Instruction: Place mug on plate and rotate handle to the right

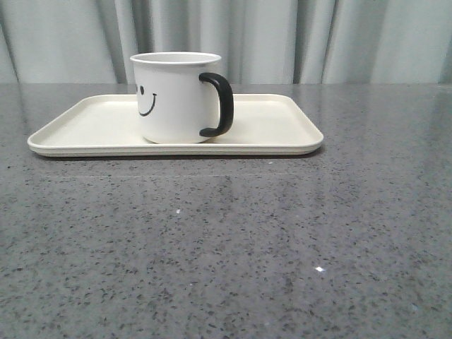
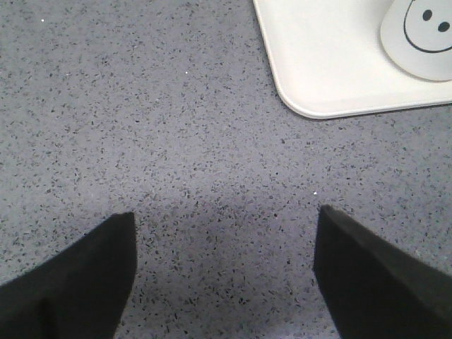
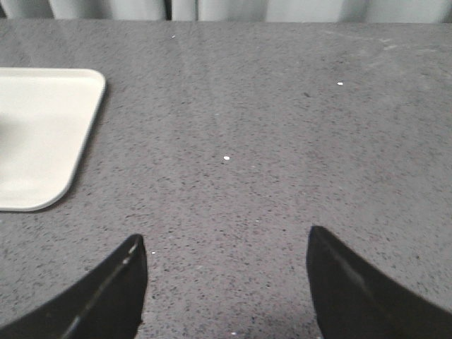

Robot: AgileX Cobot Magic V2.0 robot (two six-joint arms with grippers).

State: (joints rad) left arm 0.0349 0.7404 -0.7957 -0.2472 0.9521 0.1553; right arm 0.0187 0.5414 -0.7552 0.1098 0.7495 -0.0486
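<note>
**Mug upright on plate, handle at three o'clock**

The mug [image 1: 175, 97] stands on the plate [image 1: 282, 131], left of its middle, handle [image 1: 219, 104] pointing to three o'clock. The left gripper [image 2: 224, 272] and right gripper [image 3: 226, 286] hang over bare table [image 1: 226, 247], jaws spread, holding nothing.

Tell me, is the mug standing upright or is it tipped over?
Upright. In the front view the mug stands on its base on the plate, rim level on top, handle pointing right.

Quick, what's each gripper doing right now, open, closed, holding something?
Left gripper: open, holding nothing, above bare grey speckled table.
Right gripper: open, holding nothing.
</note>
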